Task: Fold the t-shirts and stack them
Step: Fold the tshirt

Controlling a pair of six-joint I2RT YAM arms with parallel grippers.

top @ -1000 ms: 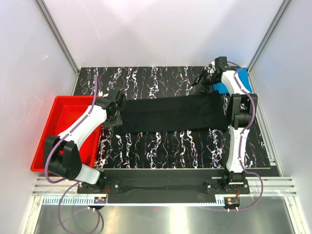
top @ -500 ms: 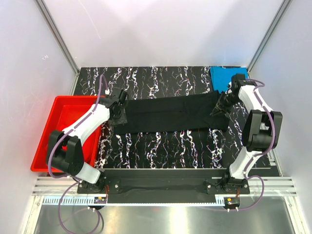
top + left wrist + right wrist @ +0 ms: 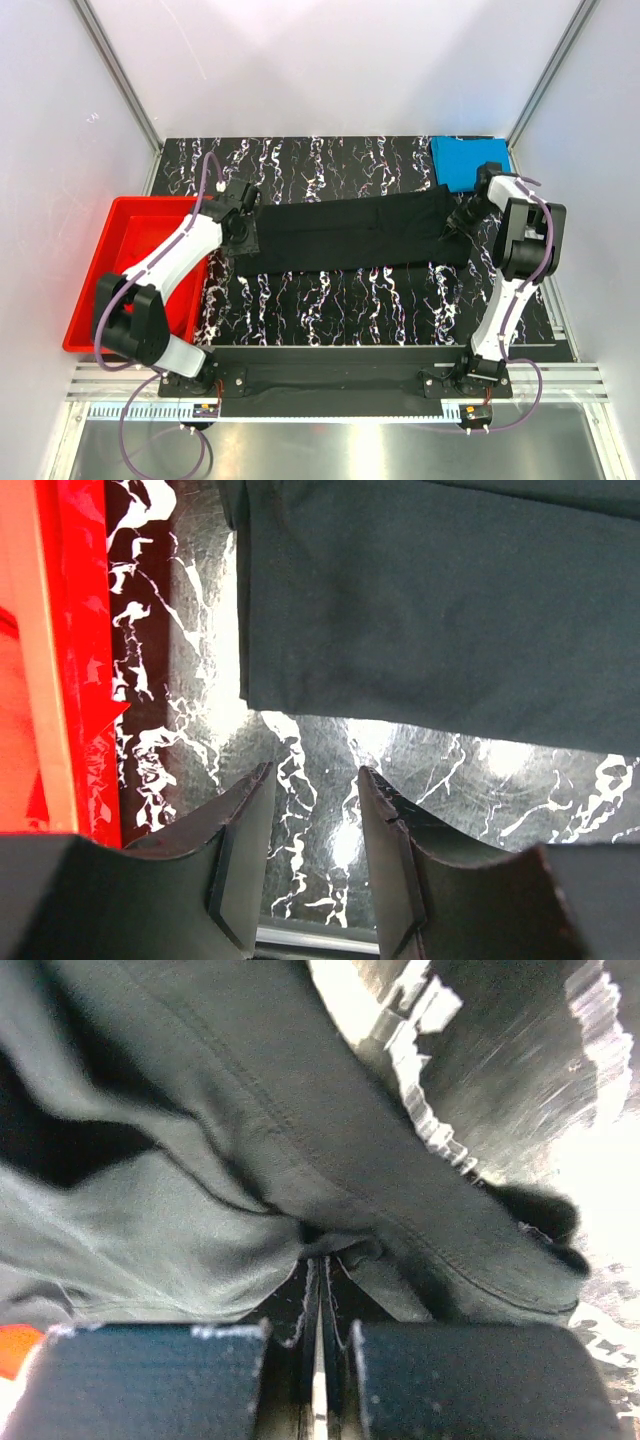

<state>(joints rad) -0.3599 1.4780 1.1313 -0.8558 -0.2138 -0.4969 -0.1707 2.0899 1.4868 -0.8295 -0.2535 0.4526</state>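
The black t-shirt (image 3: 350,232) lies as a long folded band across the middle of the marbled table. My right gripper (image 3: 452,225) is at the band's right end. In the right wrist view the gripper (image 3: 322,1260) is shut, with the shirt's fabric (image 3: 250,1110) bunched at its tips. My left gripper (image 3: 240,235) hovers at the band's left end. In the left wrist view it (image 3: 315,775) stands open over bare table, just short of the shirt's edge (image 3: 450,600). A bright blue t-shirt (image 3: 468,160) lies folded at the back right corner.
The red plastic tub (image 3: 90,280) stands at the table's left edge, its wall (image 3: 70,630) close beside my left gripper. Grey enclosure walls and metal posts (image 3: 120,80) close in the sides and back.
My right arm swung from the blue t-shirt at the back down to the black t-shirt's right end, and its gripper shut there. My left gripper shifted slightly at the left end and stayed open.
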